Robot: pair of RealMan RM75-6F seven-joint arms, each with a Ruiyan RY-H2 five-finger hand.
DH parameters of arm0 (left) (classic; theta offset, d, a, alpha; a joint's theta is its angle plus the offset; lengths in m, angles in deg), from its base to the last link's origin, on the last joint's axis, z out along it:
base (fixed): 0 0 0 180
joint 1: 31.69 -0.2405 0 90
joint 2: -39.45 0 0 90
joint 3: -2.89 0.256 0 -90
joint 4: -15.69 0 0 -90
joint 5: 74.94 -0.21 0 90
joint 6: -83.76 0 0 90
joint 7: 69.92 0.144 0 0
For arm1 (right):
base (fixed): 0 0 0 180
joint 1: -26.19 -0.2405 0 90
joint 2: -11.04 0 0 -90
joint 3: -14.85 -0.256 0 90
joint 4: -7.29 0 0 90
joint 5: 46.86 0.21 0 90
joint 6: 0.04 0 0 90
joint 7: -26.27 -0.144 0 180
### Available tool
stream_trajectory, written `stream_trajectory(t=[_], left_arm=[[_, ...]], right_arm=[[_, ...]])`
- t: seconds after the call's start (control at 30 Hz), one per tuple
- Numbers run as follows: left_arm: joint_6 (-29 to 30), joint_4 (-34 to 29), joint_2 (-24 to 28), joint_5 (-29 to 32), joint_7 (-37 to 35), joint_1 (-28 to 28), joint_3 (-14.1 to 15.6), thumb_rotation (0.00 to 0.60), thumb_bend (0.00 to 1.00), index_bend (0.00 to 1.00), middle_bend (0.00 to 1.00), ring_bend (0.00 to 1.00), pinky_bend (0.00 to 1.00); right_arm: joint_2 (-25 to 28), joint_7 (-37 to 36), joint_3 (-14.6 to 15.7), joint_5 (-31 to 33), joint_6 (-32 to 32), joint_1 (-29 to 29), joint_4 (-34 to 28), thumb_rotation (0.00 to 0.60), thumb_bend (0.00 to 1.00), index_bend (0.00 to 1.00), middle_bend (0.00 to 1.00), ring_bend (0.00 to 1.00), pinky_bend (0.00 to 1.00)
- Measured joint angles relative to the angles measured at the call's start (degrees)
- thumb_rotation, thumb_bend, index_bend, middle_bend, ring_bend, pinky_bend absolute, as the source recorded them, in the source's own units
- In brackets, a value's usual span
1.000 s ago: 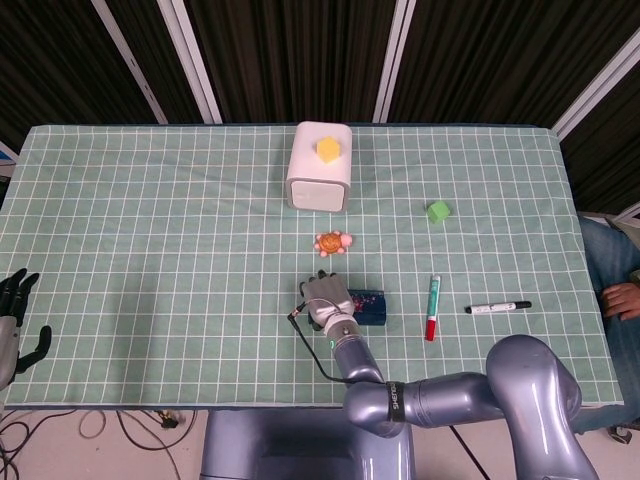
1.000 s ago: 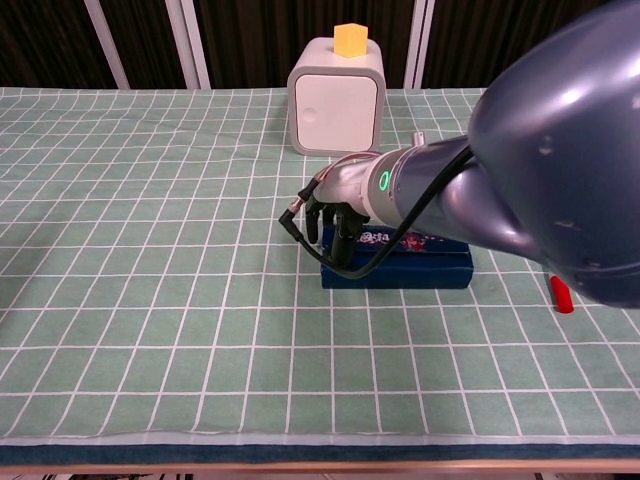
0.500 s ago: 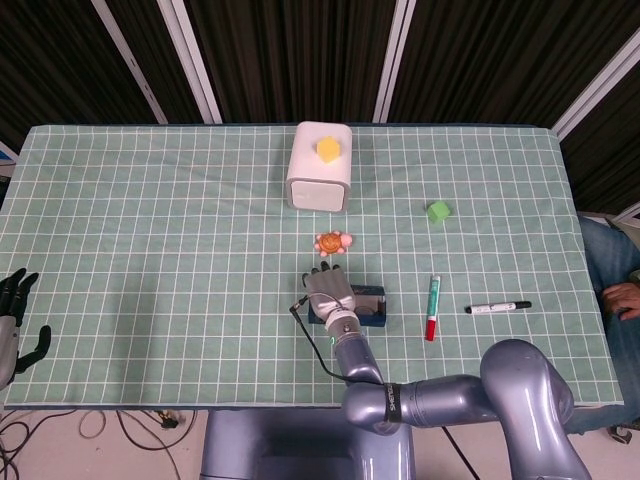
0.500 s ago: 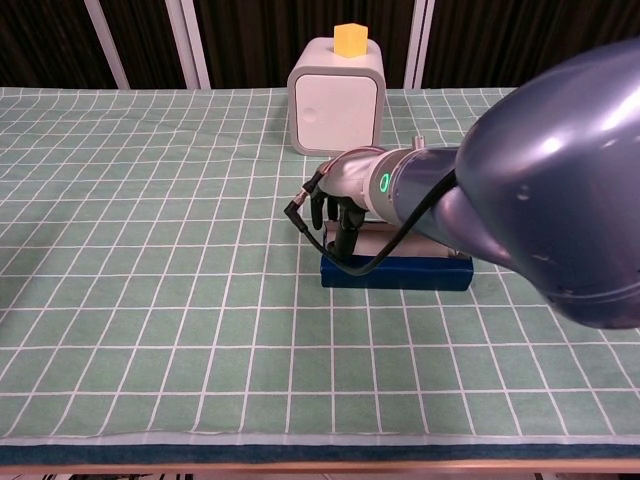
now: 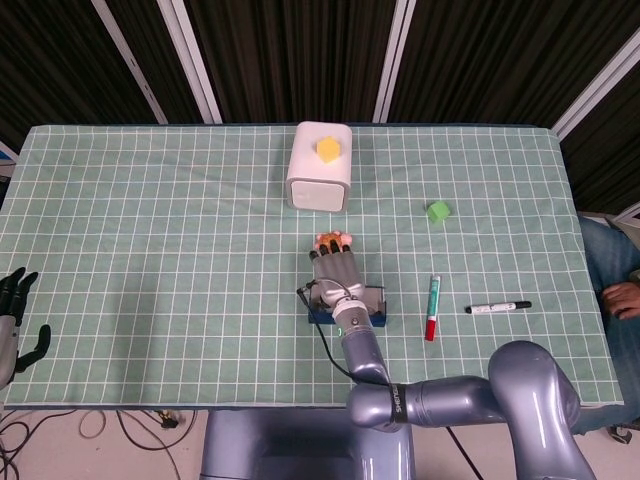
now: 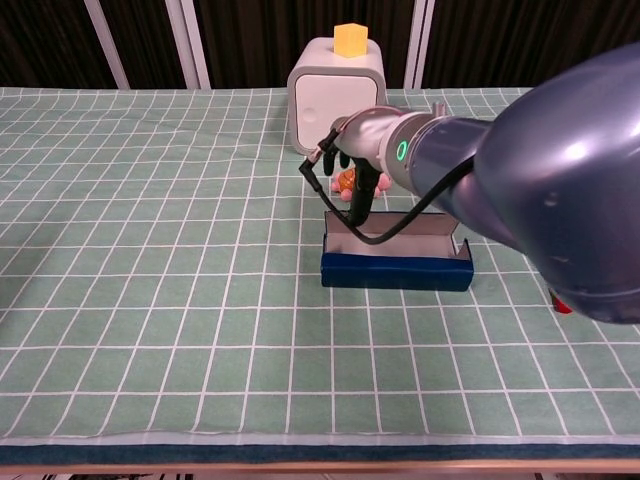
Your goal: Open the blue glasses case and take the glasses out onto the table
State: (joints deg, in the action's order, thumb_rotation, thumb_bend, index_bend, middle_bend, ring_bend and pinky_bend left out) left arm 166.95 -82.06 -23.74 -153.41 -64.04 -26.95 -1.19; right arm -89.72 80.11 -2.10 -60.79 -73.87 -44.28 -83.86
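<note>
Near the front edge of the desk (image 5: 150, 250), at about 8 o'clock in the head view, the left hand (image 5: 14, 320) hung off the side with its dark fingers apart, holding nothing. Closer to the middle, at roughly 6 o'clock from the desk's centre, the blue glasses case (image 6: 396, 258) lay open, its pale inner wall showing in the chest view; whether glasses lay inside could not be told. Above the case's left end, the right hand (image 6: 355, 175) was raised, its dark fingers (image 6: 358, 203) pointing downward toward the case's rear edge. Whether it touched the lid or gripped anything could not be told.

Just behind the hand sat a small orange turtle toy (image 5: 333, 240), partly hidden. To the case's 3 o'clock lay a green-and-red marker (image 5: 433, 308), then a black-and-white marker (image 5: 497, 306). Farther back, at 1 o'clock, sat a green cube (image 5: 438, 211). At 12 o'clock stood a white box (image 6: 336, 96) with a yellow block (image 6: 349, 39) on top.
</note>
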Motion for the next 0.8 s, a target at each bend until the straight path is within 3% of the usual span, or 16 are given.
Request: stream_trajectory(t=[0.33,0.53,0.8], left_arm=[[0.03,-0.13,-0.04,0.36,0.46,-0.05,-0.07,0.600,0.46,0.03,0.00,0.00,0.00],[-0.03,-0.30,-0.07,0.64,0.81,-0.08,-0.08,0.600,0.46,0.03,0.00,0.00,0.00],[-0.24,-0.25,-0.11,0.97,0.91,-0.06,-0.12,0.600,0.46,0.03,0.00,0.00,0.00]], right_arm=[[8.46,0.17,0.20,-2.33,-3.05,4.48,-13.13,0.600,0.15,0.11,0.08,0.04,0.20],[10.53,-1.73,3.89,-6.28,-6.28,8.84,-17.32,0.600,0.11,0.10,0.08,0.04,0.20],[8.00,-4.92,9.04,-13.72,-11.61,14.99,-17.51,0.600,0.11,0.11,0.11,0.07,0.20]])
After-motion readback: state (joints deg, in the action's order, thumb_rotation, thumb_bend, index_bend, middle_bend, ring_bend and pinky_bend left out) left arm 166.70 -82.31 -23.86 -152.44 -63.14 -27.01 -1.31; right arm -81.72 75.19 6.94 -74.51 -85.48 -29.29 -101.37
